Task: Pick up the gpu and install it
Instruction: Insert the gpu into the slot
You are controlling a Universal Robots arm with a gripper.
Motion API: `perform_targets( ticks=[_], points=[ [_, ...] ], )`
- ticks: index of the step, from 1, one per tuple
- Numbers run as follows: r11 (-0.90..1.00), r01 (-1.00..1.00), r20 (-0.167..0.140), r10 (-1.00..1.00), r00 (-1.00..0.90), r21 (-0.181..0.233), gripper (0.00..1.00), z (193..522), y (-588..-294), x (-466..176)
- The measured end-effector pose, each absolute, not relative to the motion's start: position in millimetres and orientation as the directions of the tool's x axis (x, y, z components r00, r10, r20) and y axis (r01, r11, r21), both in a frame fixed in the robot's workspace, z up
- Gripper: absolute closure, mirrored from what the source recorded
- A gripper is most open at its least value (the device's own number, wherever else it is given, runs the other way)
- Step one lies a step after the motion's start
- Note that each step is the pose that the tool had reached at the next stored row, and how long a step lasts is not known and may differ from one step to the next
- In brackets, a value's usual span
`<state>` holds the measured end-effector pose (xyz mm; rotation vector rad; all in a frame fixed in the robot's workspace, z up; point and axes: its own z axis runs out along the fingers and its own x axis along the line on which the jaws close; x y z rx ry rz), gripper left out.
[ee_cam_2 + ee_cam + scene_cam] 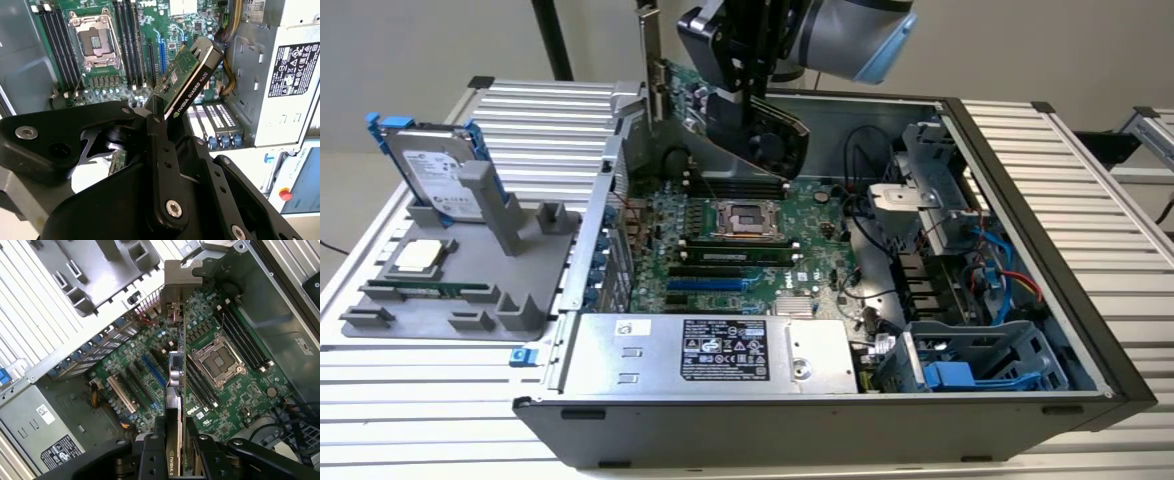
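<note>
the gpu [720, 120] is gripped between the closed fingers of the end effector [757, 95] and held at a tilt, clear above the motherboard [720, 250] inside the open computer case [827, 430]. in the first wrist view its silver bracket [175, 290] is seen at the far end, over the case's rear edge. the processor socket [744, 218] lies just below the card. outside the case, on the exterior view's left, a grey fixture [454, 320] carrying a hard drive [434, 170] is set on the slatted surface [1081, 150].

A plain pale wall [440, 40] stands behind the ribbed metal table [1081, 170]. A black pole [556, 40] rises at its far edge. Pale floor [340, 200] shows at the exterior view's left.
</note>
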<state>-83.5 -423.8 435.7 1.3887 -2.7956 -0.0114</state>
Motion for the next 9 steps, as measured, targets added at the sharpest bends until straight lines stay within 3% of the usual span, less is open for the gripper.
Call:
perform_targets(
  ticks=[9],
  points=[
    [0.567,-0.823,0.015,-0.823,-0.567,0.015,1.00,435.7,-423.8,-83.5]
  ],
)
